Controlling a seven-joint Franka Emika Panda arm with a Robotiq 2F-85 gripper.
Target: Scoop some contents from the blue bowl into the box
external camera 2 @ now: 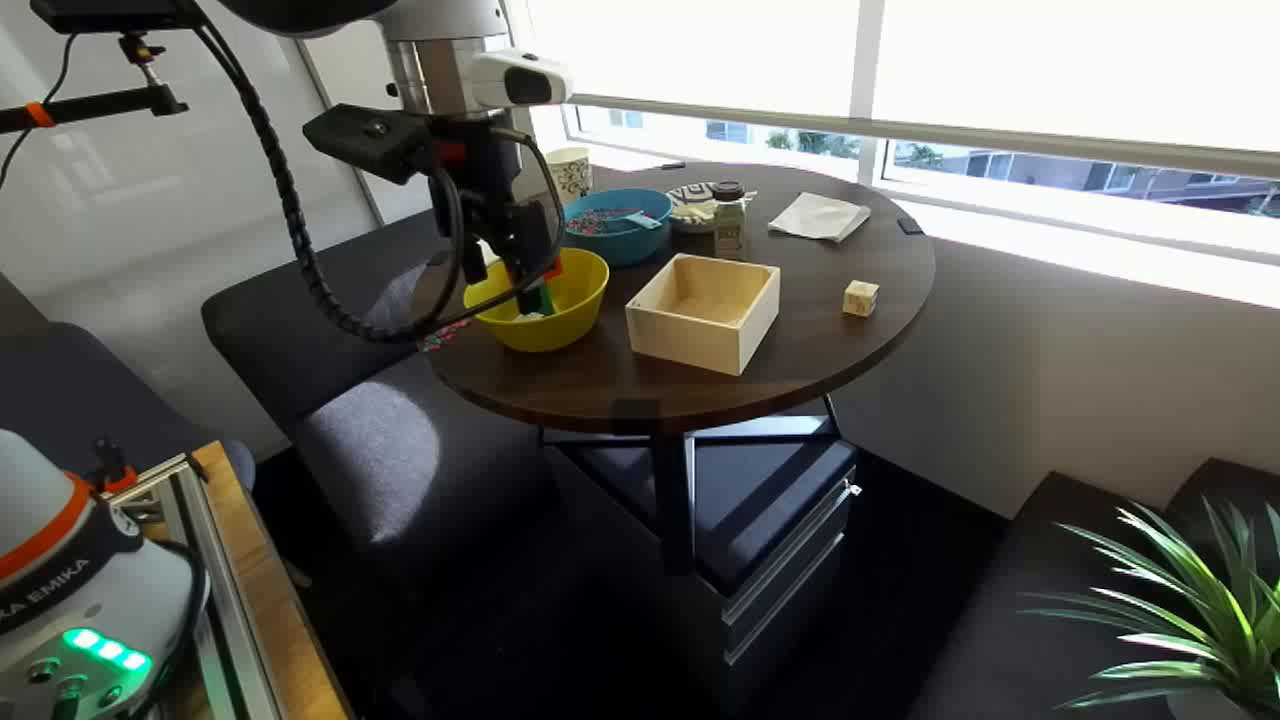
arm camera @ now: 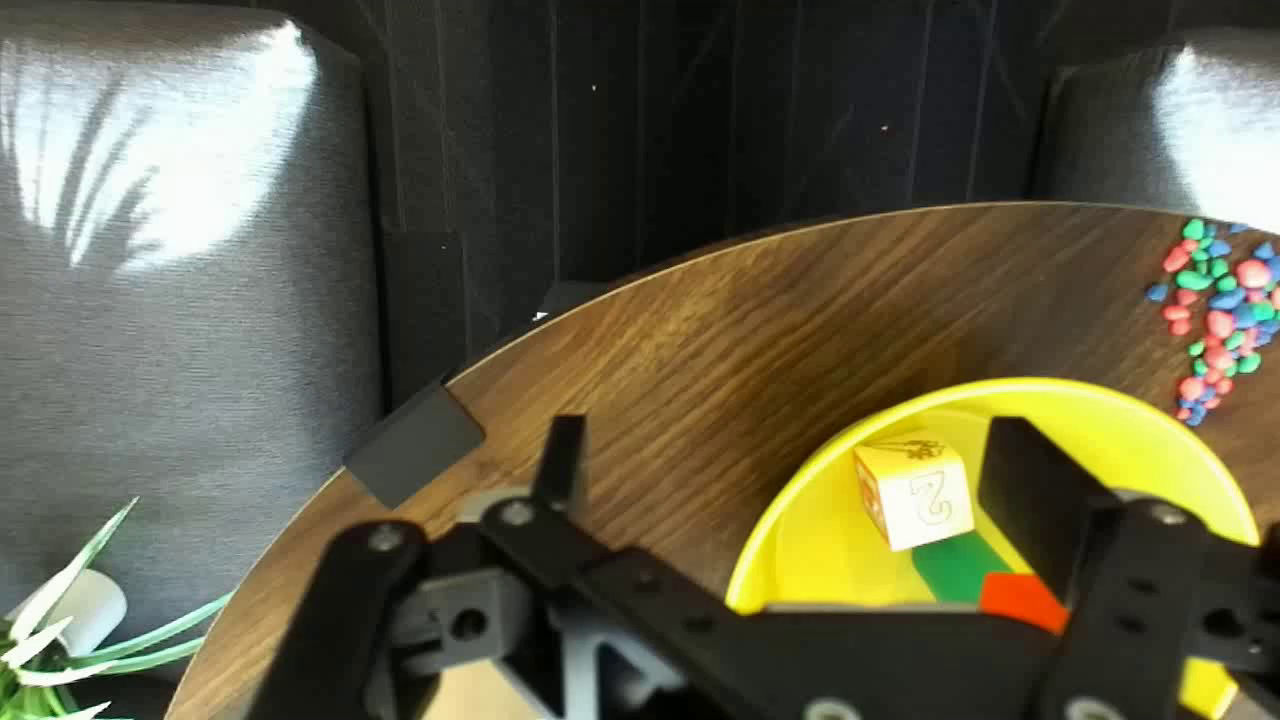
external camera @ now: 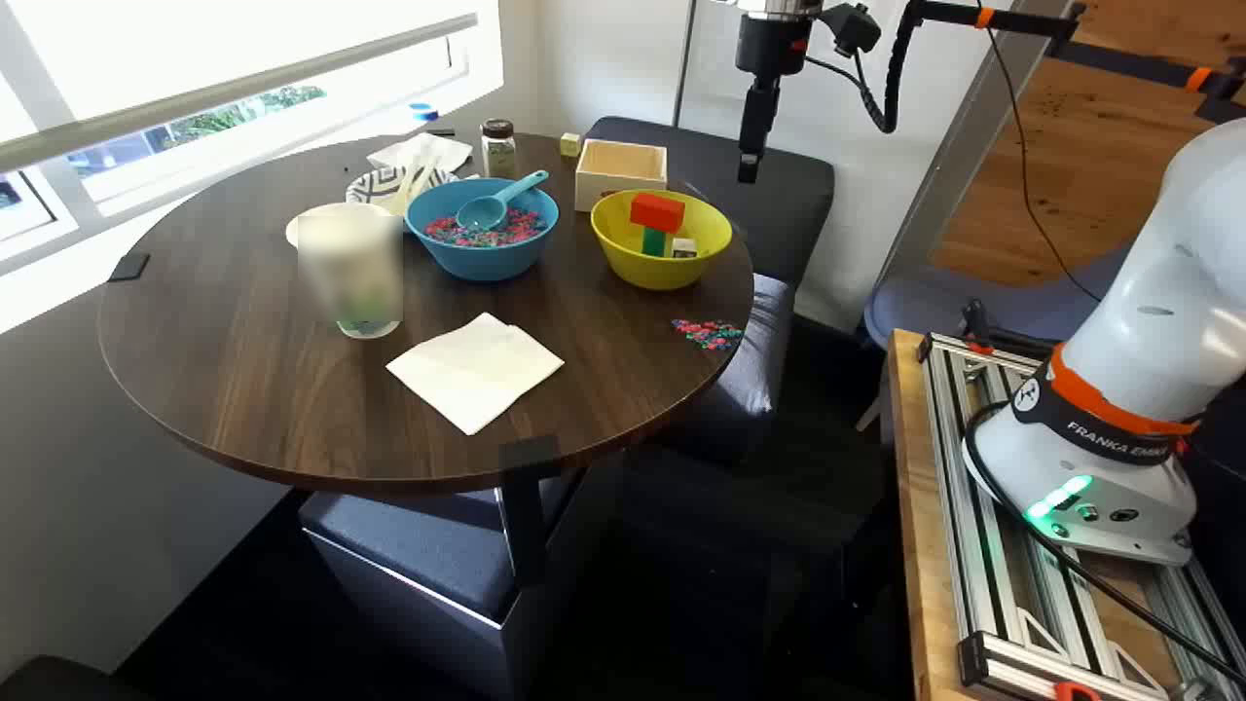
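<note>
The blue bowl (external camera: 484, 261) stands on the table and also shows in an exterior view (external camera 2: 632, 246). It holds the contents (external camera: 443, 232), a heap of pinkish-purple and dark bits. A light-blue scoop (external camera: 484, 211) rests in the bowl, its handle up over the rim. The light tan box (external camera 2: 685, 335) is open at the top and looks empty; it also shows in an exterior view (external camera: 608, 193). My gripper (arm camera: 787, 445) is open and empty, pointing down above the yellow-green bowl's side of the table (external camera 2: 503, 282). The blue bowl is out of the wrist view.
The yellow-green bowl (external camera: 660, 275) beside the box holds red (external camera: 658, 211), green and white blocks. Bits (external camera: 708, 334) lie spilled near the table edge. A jar (external camera 2: 730, 225), a cube (external camera 2: 860, 298), a patterned paper cup (external camera 2: 568, 173) and a napkin (external camera: 475, 370) stand or lie around.
</note>
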